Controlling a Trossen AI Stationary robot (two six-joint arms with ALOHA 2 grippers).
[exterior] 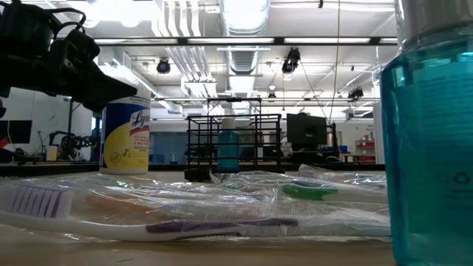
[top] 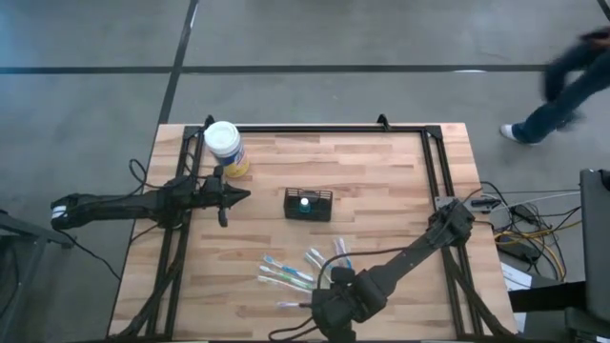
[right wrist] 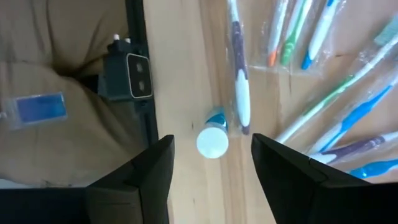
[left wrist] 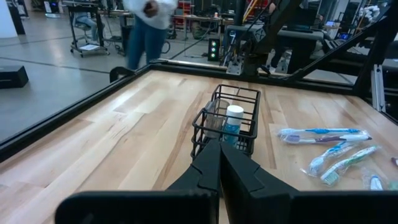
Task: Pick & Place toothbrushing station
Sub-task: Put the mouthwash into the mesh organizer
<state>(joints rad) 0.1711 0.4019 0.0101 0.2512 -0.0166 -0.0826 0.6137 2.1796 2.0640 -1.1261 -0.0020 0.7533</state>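
**Wooden table with black caddy at the centre**

Wood planks make the table [top: 381, 181], which has a black rail around it and stands on a grey concrete floor. A person [top: 562, 90] walks on the floor at 2 o'clock from the table. The low view shows a big hall with ceiling lights and ducts behind.

The toothbrushing station [top: 308, 204], a black wire caddy with a white-capped bottle inside, stands upright near the table centre. The left gripper [top: 232, 196] hovers at 9 o'clock from the caddy, apart from it, fingers clenched together and pointing at it. A yellow-labelled jar [top: 226, 148] stands at 12 o'clock of this gripper.

The right gripper [right wrist: 211, 163] hangs over the near table edge, at 6 o'clock from the caddy, fingers half open over a small bottle [right wrist: 212, 140]. Wrapped toothbrushes [top: 286, 274] lie between them.
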